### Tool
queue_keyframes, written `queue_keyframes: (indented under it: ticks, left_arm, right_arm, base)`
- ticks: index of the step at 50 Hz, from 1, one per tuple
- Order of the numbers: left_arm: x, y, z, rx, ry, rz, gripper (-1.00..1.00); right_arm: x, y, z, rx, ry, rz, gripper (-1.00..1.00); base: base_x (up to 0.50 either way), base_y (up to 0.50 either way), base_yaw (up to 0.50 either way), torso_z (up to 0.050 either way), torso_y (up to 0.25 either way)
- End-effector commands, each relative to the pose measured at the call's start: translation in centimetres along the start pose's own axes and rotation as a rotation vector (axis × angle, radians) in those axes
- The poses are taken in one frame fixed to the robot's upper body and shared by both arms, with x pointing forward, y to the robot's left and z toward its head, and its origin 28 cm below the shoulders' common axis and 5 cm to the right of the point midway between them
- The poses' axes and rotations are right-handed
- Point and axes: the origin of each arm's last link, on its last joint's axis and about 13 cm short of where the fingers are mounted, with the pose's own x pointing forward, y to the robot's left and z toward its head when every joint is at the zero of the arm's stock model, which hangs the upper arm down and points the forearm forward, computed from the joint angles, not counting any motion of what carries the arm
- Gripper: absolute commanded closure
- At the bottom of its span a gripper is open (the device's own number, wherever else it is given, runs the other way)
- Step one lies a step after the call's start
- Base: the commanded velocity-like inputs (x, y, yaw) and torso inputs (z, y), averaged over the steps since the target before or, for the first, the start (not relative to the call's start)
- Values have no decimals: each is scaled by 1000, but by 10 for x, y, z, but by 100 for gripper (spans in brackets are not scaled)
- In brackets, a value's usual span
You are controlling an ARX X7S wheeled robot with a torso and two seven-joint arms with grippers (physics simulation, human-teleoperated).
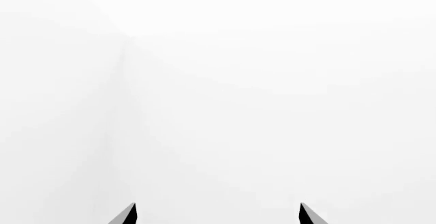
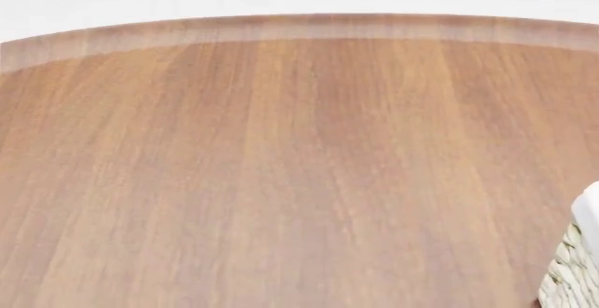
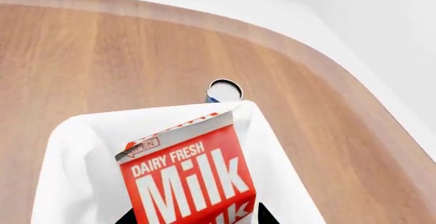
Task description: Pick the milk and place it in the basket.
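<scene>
In the right wrist view my right gripper (image 3: 196, 219) is shut on the milk (image 3: 187, 175), a red carton with white "Dairy Fresh Milk" lettering. It holds the carton tilted above the open basket (image 3: 65, 147), whose white cloth liner shows below it. In the head view only a corner of the basket (image 2: 573, 273), woven wicker with white liner, shows at the lower right edge; no gripper shows there. In the left wrist view my left gripper (image 1: 218, 215) is open and empty, its two dark fingertips (image 1: 128, 215) set wide apart against blank white.
The basket stands on a round brown wooden table (image 2: 280, 168) with a lighter rim (image 2: 299, 26). A small can with a silver top (image 3: 224, 91) stands on the table just beyond the basket's far rim. White floor or wall lies past the table edge.
</scene>
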Motion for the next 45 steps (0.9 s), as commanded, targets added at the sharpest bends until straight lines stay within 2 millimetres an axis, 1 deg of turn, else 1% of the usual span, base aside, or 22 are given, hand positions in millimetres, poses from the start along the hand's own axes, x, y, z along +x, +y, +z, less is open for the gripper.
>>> queue_keyframes:
  ticks: [1,13,29,33,41,45]
  left_arm:
    - [0,1,0,-2,2,23,-100]
    - [-1,1,0,22,-5,5,-100]
    - [-1,0,0,28,-11,1,-100]
    - [-1,0,0,29,-10,3,-100]
    - [0,0,0,32,-11,-5,-100]
    - [0,0,0,41,-15,-10,-100]
  right_arm:
    - [1,-2,13,-28,-38,-31,100]
    - [3,0,14,-42,-27,-25,100]
    - [4,1,12,-35,-19,-23,100]
    - [4,0,12,-36,-19,-25,100]
    - [6,1,11,-35,-15,-24,100]
    - [6,1,12,-36,-14,-24,100]
  base:
    - [0,0,0,0,0]
    - [0,0,0,0,-7]
    - [0,0,0,0,-238]
    - [0,-1,0,0,-134]
    - [0,0,0,0,-18]
    - [0,0,1,0,-246]
